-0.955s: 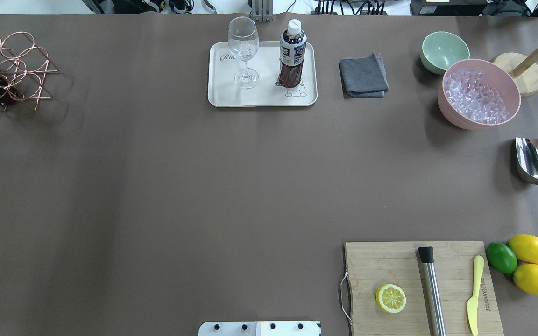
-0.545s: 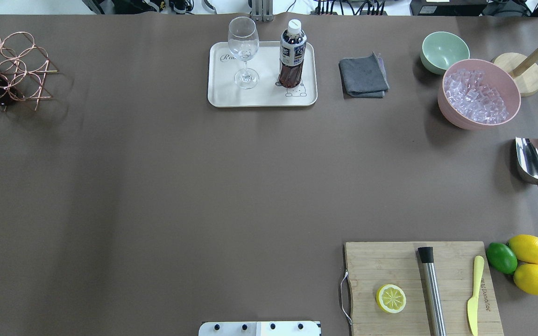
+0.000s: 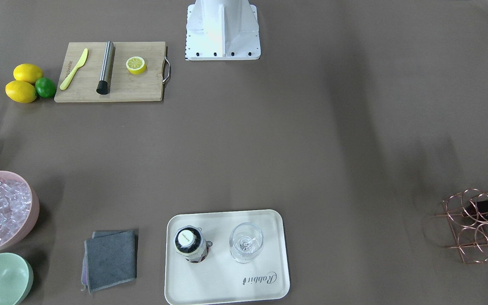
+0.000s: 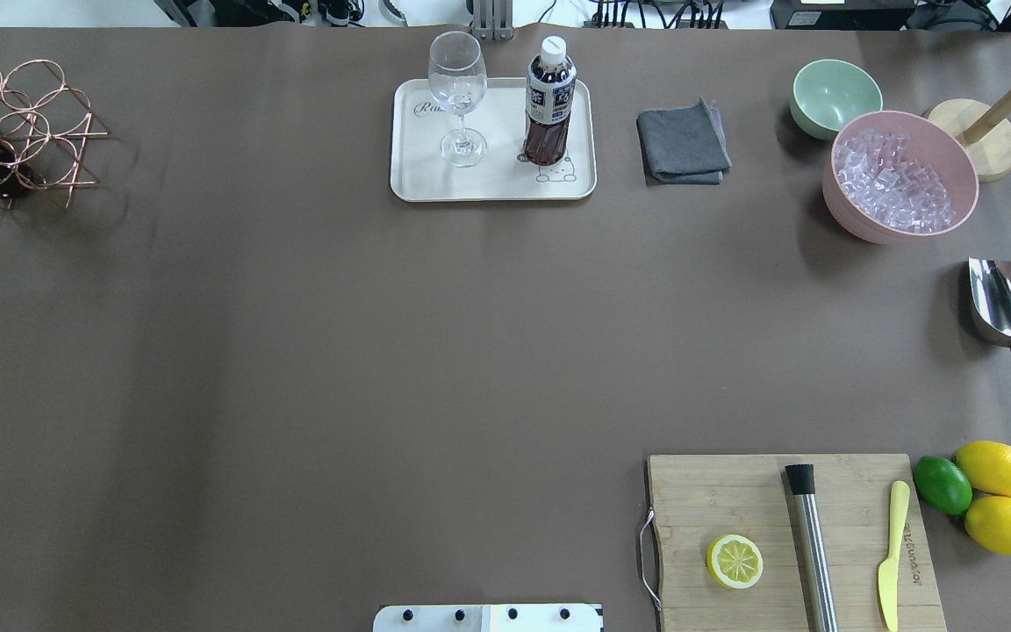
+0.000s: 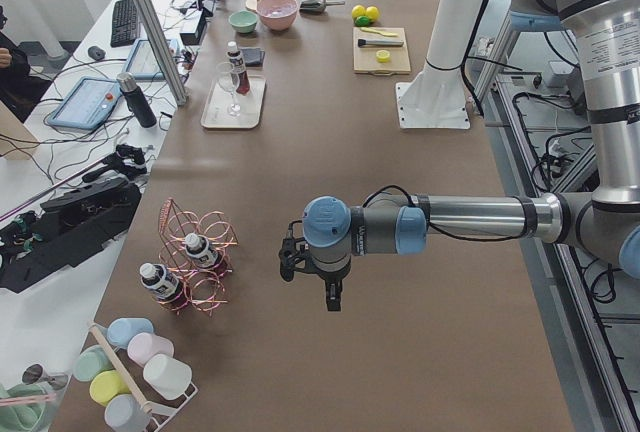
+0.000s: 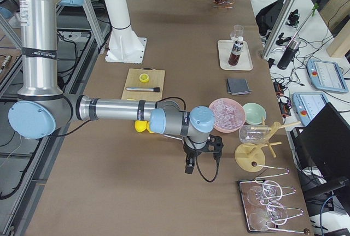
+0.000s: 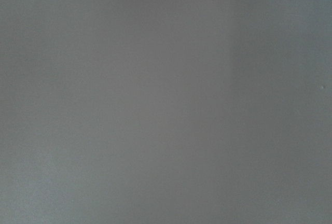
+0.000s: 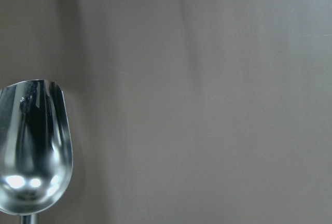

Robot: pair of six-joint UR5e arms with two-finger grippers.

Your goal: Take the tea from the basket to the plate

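The tea bottle (image 4: 549, 101) stands upright on the cream plate (image 4: 497, 182), over its bear drawing, next to a clear wine glass (image 4: 457, 88). From the front, the bottle (image 3: 189, 243) shows its white cap and the plate (image 3: 227, 290) shows the "Rabbit" script. The copper wire basket (image 4: 23, 123) sits at the far left and holds other dark bottles (image 5: 160, 280) lying in its rings. My left gripper (image 5: 333, 297) hangs over bare table near the basket, and I cannot tell whether it is open or shut. My right gripper (image 6: 190, 167) hangs near the scoop, and I cannot tell its state either.
A grey cloth (image 4: 683, 142), a green bowl (image 4: 835, 95) and a pink bowl of ice (image 4: 900, 175) sit right of the plate. A steel scoop (image 4: 1006, 307) lies at the right edge. A cutting board (image 4: 795, 535) carries a lemon half, a muddler and a knife, with lemons and a lime beside it.
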